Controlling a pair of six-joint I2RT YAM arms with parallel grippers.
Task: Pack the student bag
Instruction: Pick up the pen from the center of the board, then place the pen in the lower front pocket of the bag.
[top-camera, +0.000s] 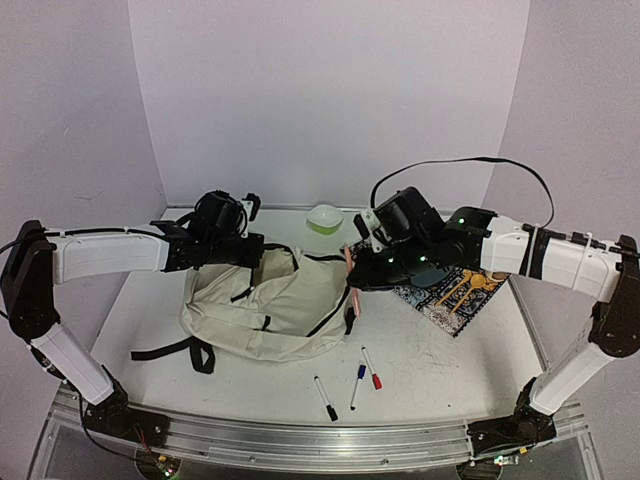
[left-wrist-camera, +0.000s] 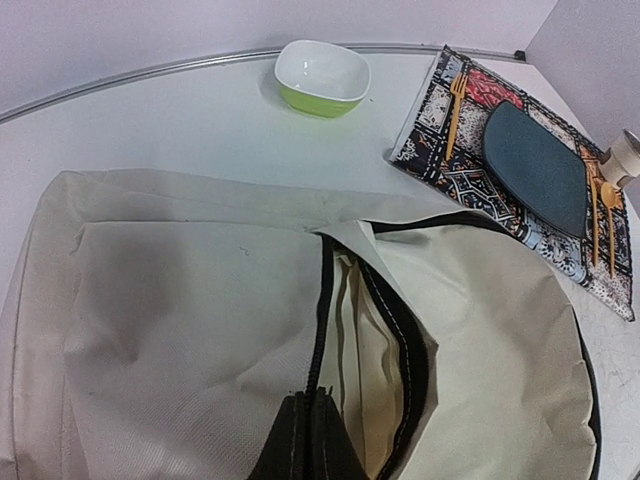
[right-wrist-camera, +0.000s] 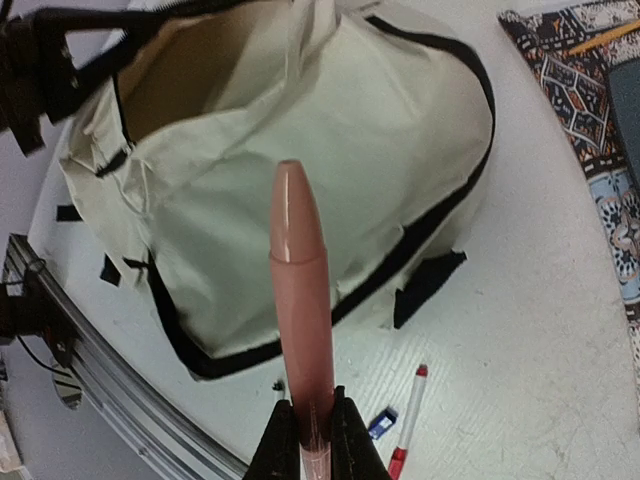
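Note:
The cream student bag with black straps lies on the table left of centre, its main zipper open. My left gripper is shut on the bag's black zipper edge at the far side, fingers pinched together on it. My right gripper is shut on a pink pen, which points at the bag from its right side, above the table. The pen hangs beside the bag's right edge. The bag's opening shows at the upper left of the right wrist view.
Black, blue and red markers lie near the front edge. A green bowl stands at the back. A patterned placemat with a dark plate and orange cutlery lies on the right.

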